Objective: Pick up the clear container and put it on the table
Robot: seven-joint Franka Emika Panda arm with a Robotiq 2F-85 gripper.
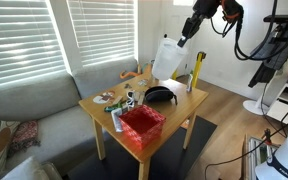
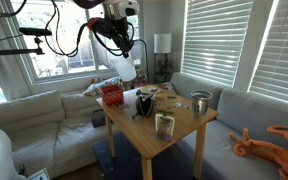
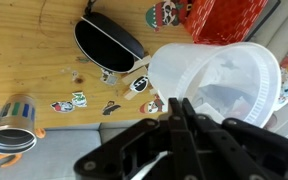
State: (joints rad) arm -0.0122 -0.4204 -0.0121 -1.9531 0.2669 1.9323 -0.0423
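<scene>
My gripper [image 3: 181,105] is shut on the rim of the clear container [image 3: 219,80], a whitish see-through tub lying tilted on its side in the wrist view. In both exterior views the gripper [image 1: 186,36] [image 2: 122,44] holds the container [image 1: 167,58] [image 2: 124,68] in the air, above one edge of the light-wood table [image 1: 104,103] [image 2: 179,128]. The container hangs clear of the tabletop [image 3: 34,50]. I cannot tell what is inside it.
On the table stand a red square basket [image 1: 142,125] [image 2: 111,93] [image 3: 229,18], a black oval object [image 1: 162,95] [image 3: 109,42], a small metal cup [image 2: 201,103] [image 3: 9,125] and a flat pouch [image 2: 165,124]. A grey sofa [image 1: 44,110] borders the table; an orange toy octopus [image 2: 274,145] lies on it.
</scene>
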